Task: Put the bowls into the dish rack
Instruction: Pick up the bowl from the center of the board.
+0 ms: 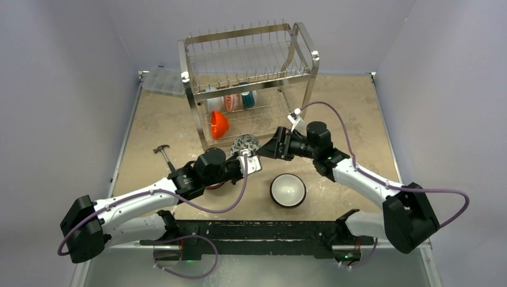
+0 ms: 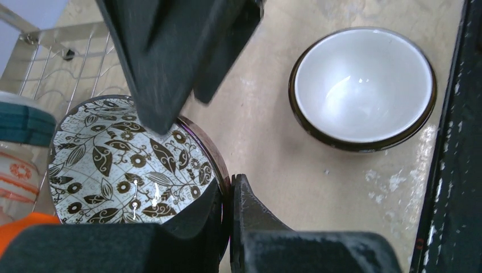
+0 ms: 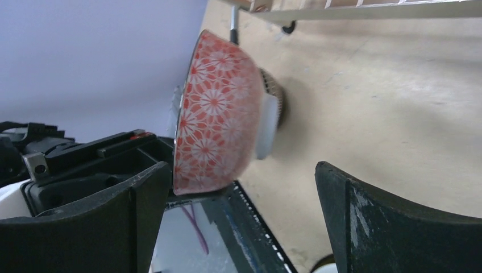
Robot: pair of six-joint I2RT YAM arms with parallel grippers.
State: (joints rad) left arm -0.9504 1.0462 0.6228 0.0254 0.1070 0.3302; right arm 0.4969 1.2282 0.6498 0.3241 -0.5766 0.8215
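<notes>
The metal dish rack (image 1: 248, 66) stands at the back centre. Its lower tier holds an orange bowl (image 1: 219, 124) and a red-and-white bowl (image 1: 226, 103). My left gripper (image 1: 249, 156) is shut on the rim of a patterned bowl (image 1: 244, 144), tipped on its side in front of the rack. That bowl has a brown leaf pattern inside (image 2: 122, 162) and red-and-white flowers outside (image 3: 219, 108). The left gripper (image 2: 230, 190) pinches the rim. My right gripper (image 1: 267, 149) is open, and in its wrist view (image 3: 243, 170) its left finger is close to the bowl's rim. A white-inside, dark-outside bowl (image 1: 287, 190) sits upright on the table (image 2: 364, 85).
A hammer (image 1: 162, 152) lies left of the arms. A clear plastic box (image 1: 162, 81) sits at the back left by the rack. A teal-banded item (image 1: 248, 97) stands in the lower tier. A black rail (image 1: 257, 230) runs along the near edge.
</notes>
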